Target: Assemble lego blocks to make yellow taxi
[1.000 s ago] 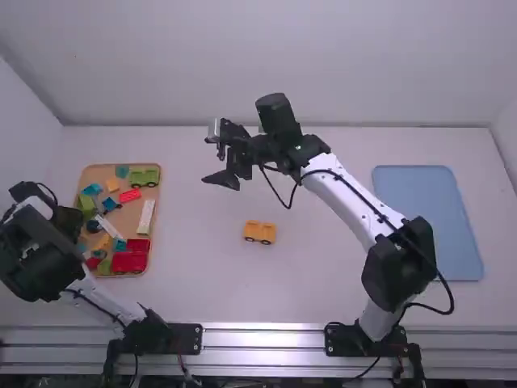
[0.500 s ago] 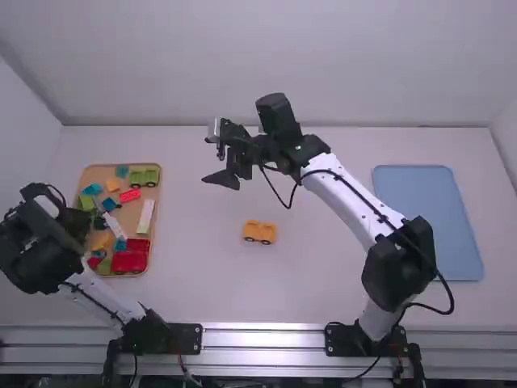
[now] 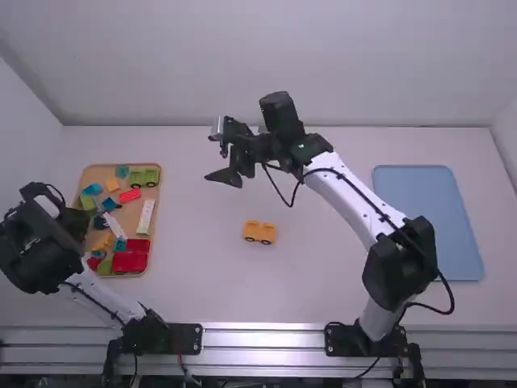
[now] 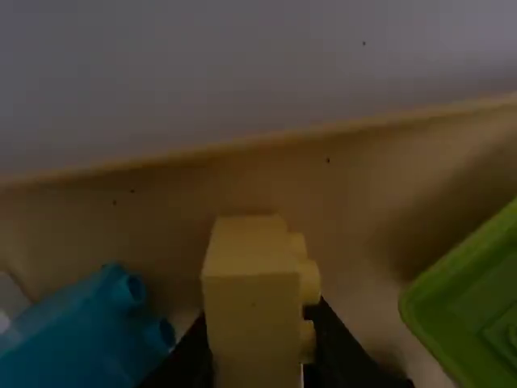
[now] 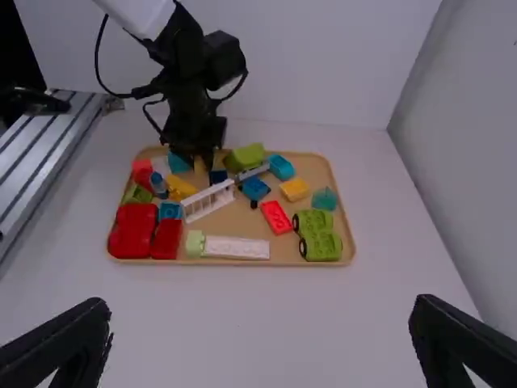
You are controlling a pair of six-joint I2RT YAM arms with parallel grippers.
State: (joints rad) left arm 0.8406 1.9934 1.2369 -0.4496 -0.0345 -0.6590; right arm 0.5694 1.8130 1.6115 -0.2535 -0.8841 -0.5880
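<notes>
Over the tray's left edge, the left end effector [image 3: 78,224] is held low, and a yellow block [image 4: 254,323] is clamped between its fingers. In the left wrist view the block is flanked by a blue block [image 4: 81,335] and a green piece [image 4: 464,303]; whether the tray's floor is touched by it cannot be told. The tan tray [image 3: 156,187] is set near the surface's left edge. Its far right corner is taken up by a green wheeled base [image 3: 145,177], its near right corner by red pieces [image 3: 131,257], and between them a long white block [image 3: 146,217] is laid along the right edge. Over the far half of the surface [image 3: 323,267], the right end effector [image 3: 220,156] is held with its fingers wide apart. Near the surface's middle, a yellow-orange wheeled base [image 3: 259,232] is placed upright. Near the right edge, a blue tray [image 3: 428,222] is laid flat.
</notes>
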